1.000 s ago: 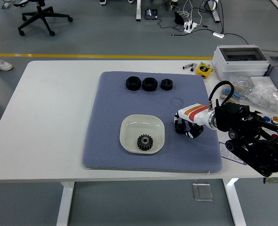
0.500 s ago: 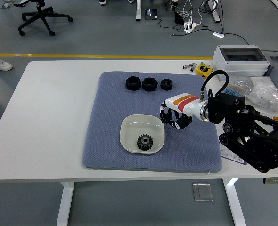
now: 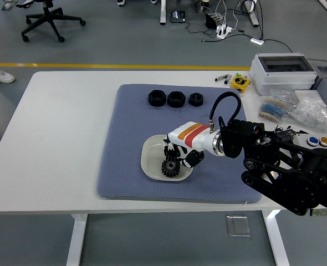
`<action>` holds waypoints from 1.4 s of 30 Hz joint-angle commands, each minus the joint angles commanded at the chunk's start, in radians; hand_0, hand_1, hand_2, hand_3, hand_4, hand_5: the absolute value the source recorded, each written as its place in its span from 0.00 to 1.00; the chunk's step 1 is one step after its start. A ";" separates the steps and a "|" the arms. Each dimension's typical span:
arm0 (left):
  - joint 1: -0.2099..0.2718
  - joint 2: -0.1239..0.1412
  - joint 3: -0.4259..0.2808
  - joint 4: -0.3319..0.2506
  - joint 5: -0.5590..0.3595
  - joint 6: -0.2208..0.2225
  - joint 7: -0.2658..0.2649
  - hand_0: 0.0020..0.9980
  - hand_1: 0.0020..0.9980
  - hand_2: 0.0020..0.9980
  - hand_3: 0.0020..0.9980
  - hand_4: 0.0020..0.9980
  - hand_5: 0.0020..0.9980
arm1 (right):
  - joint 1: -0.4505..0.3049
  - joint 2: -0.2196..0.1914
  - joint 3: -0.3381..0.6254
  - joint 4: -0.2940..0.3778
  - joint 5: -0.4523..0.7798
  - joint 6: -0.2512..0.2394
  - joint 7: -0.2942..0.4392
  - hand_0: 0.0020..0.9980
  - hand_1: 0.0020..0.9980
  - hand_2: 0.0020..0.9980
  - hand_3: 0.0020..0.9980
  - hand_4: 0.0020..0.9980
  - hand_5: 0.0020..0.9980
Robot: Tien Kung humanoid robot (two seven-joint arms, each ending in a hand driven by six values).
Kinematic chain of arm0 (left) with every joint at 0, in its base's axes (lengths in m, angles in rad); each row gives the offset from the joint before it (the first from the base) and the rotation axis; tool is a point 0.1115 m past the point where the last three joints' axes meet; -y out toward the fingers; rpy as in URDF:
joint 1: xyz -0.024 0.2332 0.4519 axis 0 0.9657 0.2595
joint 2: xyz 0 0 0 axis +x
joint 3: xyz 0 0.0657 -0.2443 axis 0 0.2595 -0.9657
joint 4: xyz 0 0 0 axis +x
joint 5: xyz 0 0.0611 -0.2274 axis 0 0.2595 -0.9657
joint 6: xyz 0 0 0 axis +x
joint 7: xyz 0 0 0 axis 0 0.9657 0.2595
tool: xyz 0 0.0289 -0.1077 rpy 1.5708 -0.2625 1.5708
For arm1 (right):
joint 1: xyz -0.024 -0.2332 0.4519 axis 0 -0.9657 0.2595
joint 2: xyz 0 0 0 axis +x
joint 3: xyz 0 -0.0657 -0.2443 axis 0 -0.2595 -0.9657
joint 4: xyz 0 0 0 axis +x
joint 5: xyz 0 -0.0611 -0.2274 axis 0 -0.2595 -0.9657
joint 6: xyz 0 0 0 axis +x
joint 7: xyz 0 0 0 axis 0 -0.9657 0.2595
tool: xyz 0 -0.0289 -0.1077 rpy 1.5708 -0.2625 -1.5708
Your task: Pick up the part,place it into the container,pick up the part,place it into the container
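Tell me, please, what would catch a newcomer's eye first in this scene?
Most striking is the right hand, white with red and orange stripes, reaching in from the right and held over the cream dish on the blue-grey mat. A black gear lies in that dish below the fingers. Three black parts sit in a row along the mat's far edge.

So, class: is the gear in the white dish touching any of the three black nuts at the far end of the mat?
Apart. The head view shows bare blue mat between gear and nuts.
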 joint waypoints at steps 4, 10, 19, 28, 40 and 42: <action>-0.002 0.000 0.005 0.000 -0.004 -0.001 0.001 0.88 0.85 0.87 0.64 0.59 0.73 | 0.000 0.012 -0.010 -0.014 -0.012 -0.016 0.008 0.33 0.39 0.46 0.48 0.56 0.09; -0.003 0.000 0.007 0.000 -0.009 0.000 0.000 0.88 0.85 0.87 0.64 0.59 0.73 | -0.004 0.017 -0.022 -0.020 -0.027 -0.022 0.015 0.33 0.40 0.49 0.52 0.62 0.09; -0.008 0.000 0.014 0.000 -0.019 -0.001 -0.004 0.88 0.85 0.87 0.63 0.59 0.73 | -0.001 0.031 -0.024 -0.056 -0.055 -0.009 0.030 0.33 0.40 0.51 0.56 0.62 0.07; -0.011 0.000 0.022 0.000 -0.029 -0.001 -0.007 0.88 0.85 0.87 0.63 0.59 0.73 | 0.000 0.028 -0.019 -0.084 -0.072 0.002 0.045 0.33 0.43 0.67 0.83 0.72 0.09; -0.010 0.000 0.016 0.000 -0.024 -0.001 -0.006 0.88 0.85 0.87 0.63 0.59 0.72 | 0.003 0.018 -0.015 -0.058 -0.075 0.011 0.050 0.33 0.44 0.71 0.85 0.75 0.10; -0.010 0.000 0.017 0.000 -0.026 -0.002 -0.006 0.88 0.85 0.87 0.63 0.59 0.72 | 0.004 0.016 -0.010 -0.057 -0.077 0.011 0.049 0.33 0.44 0.72 0.85 0.75 0.10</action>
